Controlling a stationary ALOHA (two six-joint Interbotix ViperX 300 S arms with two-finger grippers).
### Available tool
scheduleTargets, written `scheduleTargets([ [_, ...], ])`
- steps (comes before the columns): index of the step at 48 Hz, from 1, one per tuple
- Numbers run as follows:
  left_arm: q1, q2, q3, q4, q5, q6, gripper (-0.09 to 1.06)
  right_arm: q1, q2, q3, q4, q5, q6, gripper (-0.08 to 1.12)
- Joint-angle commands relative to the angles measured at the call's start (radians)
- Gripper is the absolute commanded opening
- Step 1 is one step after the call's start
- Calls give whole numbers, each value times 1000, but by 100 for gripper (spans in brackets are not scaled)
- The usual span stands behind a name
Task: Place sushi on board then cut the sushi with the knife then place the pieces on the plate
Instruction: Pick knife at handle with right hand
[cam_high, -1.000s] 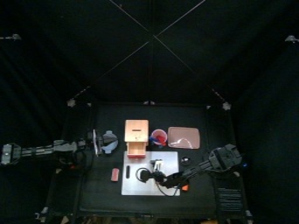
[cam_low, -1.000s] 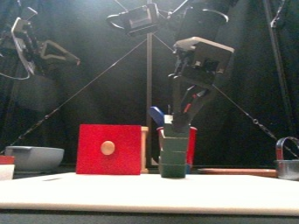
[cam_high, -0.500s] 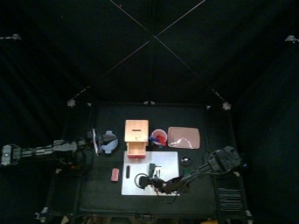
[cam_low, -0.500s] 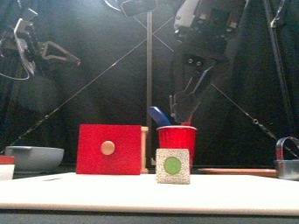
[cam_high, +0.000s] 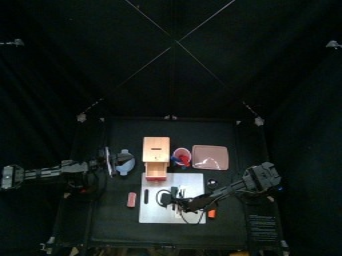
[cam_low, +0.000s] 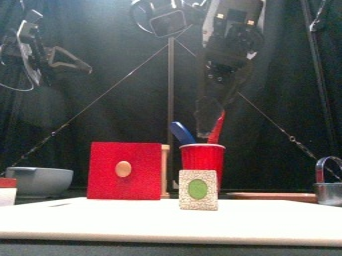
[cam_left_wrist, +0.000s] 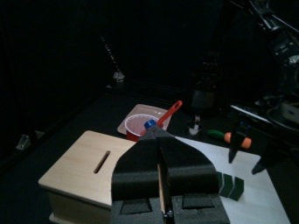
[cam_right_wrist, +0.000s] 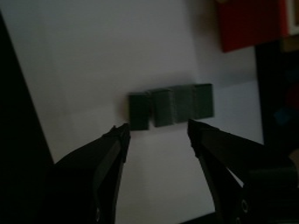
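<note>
**Sushi down on the board, right gripper let go**

Front view: the sushi (cam_low: 198, 189) lay on its side on the board (cam_low: 80, 222), one end facing the camera. A second before, I had it standing upright in my right gripper (cam_low: 211, 105). That gripper had since risen clear and hung above it, in front of the cup (cam_low: 203, 160) holding the knives.

Right wrist view: my jaws stood apart with nothing between them. The sushi sat below them on the board, untouched.

Top view: my right arm reached over the board's front. The plate (cam_high: 211, 156) sat behind the board, apart from the sushi. My left gripper (cam_high: 118, 165) rested beside the box (cam_high: 156, 160).

Left wrist view: its jaws were pressed together, empty.

I judged the placing step done, with fetching a knife next.
</note>
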Motion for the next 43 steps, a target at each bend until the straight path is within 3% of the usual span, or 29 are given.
scheduleTargets([
  [1, 0, 5, -23, 8, -9, 2, 8, -74, -160, 21, 3, 8, 0, 88],
  [9, 0, 54, -26, 21, -12, 3, 8, -199, -245, 64, -18, 109, -34, 88],
  [18, 2, 135, -48, 61, -21, 3, 8, -333, -290, 72, 28, 112, -166, 88],
  [26, 0, 143, -51, 80, -51, 3, 8, -443, -308, 71, 91, 109, -325, 88],
  [34, 6, 144, -41, 81, -52, 3, 8, -445, -311, 71, 127, 81, -499, 88],
  [43, 9, 143, -38, 72, -54, 2, 8, -379, -310, 87, 112, 67, -526, 88],
])
